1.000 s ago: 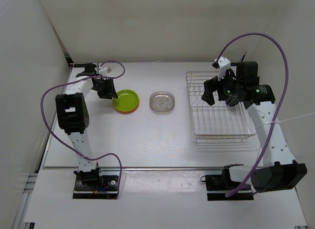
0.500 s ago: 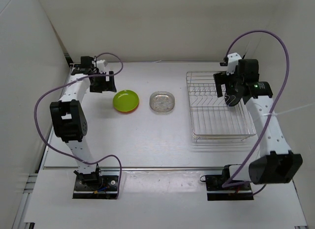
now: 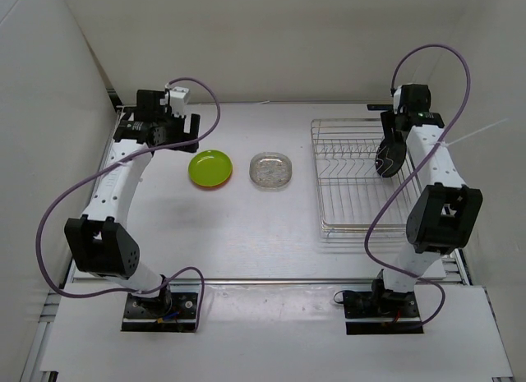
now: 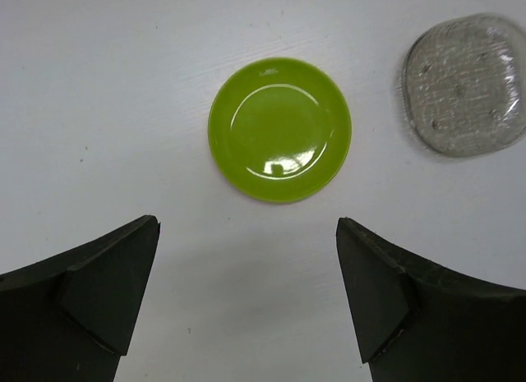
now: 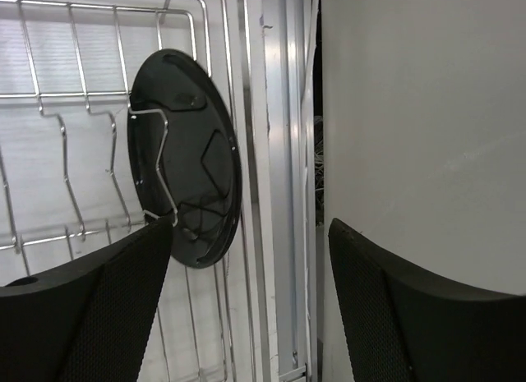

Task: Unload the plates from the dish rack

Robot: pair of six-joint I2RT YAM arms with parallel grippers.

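Note:
The yellow-green plate (image 3: 210,166) lies on the table on top of the orange plate (image 3: 224,183), of which only a rim shows. The clear plate (image 3: 271,170) lies to its right. The black plate (image 3: 389,158) stands upright between prongs at the far right of the dish rack (image 3: 329,203). My left gripper (image 3: 177,134) is open and empty, high beside the stacked plates; its wrist view shows the yellow-green plate (image 4: 279,129) and the clear plate (image 4: 467,85) below. My right gripper (image 3: 393,129) is open and empty over the rack's far right corner, with the black plate (image 5: 185,160) just ahead of it.
The right side wall (image 5: 411,111) stands close beside my right gripper (image 5: 251,226) and the rack's outer rim (image 5: 244,86). The left side wall (image 3: 49,111) is near my left arm. White table (image 3: 246,234) lies in front of the plates.
My left gripper has risen and drawn back from the yellow-green plate. My right gripper has swung from over the rack's middle to its far right corner by the wall.

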